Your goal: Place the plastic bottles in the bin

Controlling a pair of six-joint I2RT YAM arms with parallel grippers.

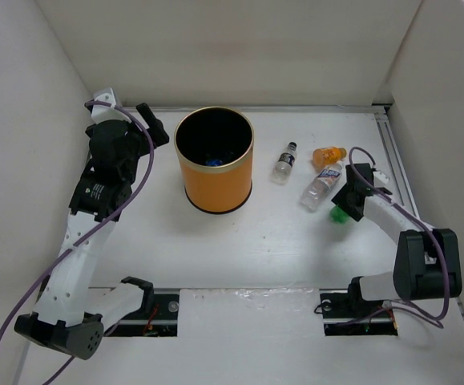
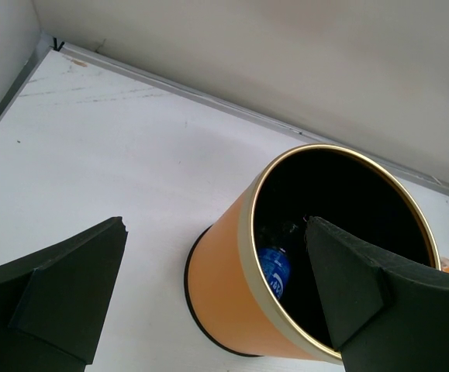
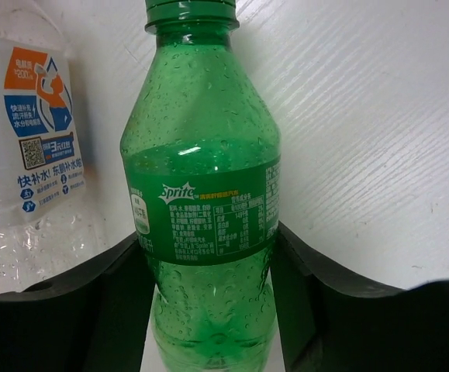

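right fingers [image 3: 108, 310] grip the green sprite bottle [image 3: 201, 194] mid-label by the right edge of the surface [image 1: 256, 249] — lift clear of the water bottle [image 3: 30, 155] before crossing to the bin [image 1: 213, 188].

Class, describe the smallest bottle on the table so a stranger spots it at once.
Start at the orange bin; the first bottle to its right is the one. It is clear with a dark cap, slimmer than the orange bottle and shorter than the labelled clear bottle beyond.

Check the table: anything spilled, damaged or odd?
Nothing stands out. No spill shows; the small bottle, orange bottle and white-blue labelled bottle rest right of the bin, the green bottle in the right hand.
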